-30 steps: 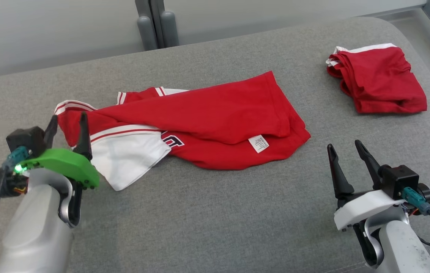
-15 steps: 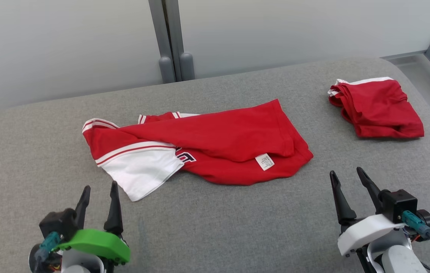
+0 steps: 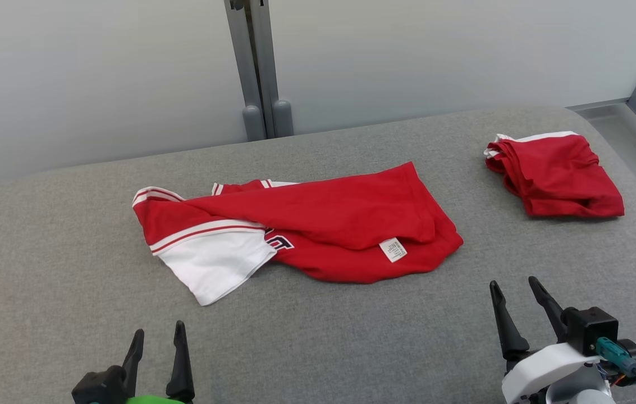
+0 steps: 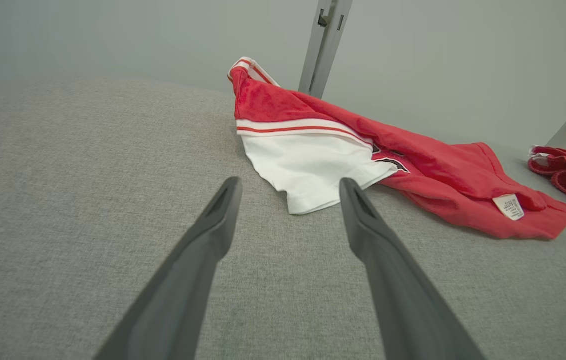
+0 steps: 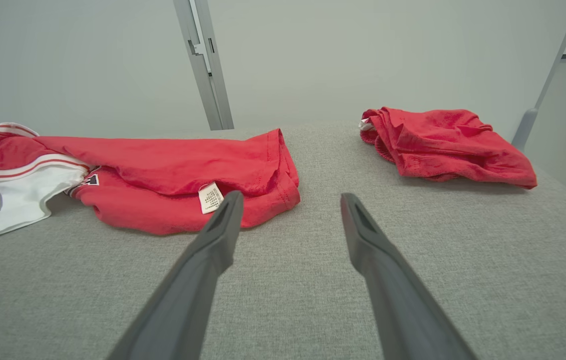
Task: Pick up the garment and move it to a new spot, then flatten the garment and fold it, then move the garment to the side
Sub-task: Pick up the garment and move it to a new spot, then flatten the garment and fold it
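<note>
Both grippers: left gripper (image 3: pixel 158 328) and right gripper (image 3: pixel 513 281) sit at the near edge of the cushion (image 3: pixel 318 348), fingers apart, empty.
Garment (image 3: pixel 346 216): red-and-white, crumpled mid-cushion, clear of both.
Handling: likely light, limp; you'd pinch its white sleeve (image 3: pixel 216 269) or hem corner.

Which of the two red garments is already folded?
The right garment, a compact bundle; the middle garment lies spread out with a white sleeve showing.

Pretty bright, soft even light all over, no glare. Just thin shadows under the garment (image 3: pixel 323 224). Wrist views bulge a bit at the edges.
</note>
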Robot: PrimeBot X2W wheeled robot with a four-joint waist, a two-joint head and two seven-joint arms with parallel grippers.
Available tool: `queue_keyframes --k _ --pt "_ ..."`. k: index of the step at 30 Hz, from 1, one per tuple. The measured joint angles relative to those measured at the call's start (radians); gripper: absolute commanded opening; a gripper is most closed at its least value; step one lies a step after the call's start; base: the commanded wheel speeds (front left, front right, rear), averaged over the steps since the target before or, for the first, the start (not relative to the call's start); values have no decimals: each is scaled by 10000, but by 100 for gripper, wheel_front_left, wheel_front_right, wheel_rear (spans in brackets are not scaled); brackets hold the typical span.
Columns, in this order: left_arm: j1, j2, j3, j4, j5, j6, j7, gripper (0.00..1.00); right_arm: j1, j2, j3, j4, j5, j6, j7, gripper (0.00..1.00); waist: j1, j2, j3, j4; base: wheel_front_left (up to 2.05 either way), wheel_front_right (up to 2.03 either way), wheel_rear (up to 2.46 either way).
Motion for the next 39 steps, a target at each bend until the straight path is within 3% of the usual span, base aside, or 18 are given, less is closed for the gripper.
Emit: queue_keyframes --k 21,29,39 --pt "-19 -42 -209 15 -19 -35 0 100 -36 0 29 63 -4 0 0 100 0 0 153 30 0 0 0" --pt "-556 -50 -518 1020 10 -140 4 100 -139 2 65 2 -23 0 2 100 0 0 389 37 0 0 0" --pt "-2936 230 -464 2702 -556 -316 1618 100 -829 2 324 -125 -194 0 2 100 1 0 1190 -121 0 0 0"
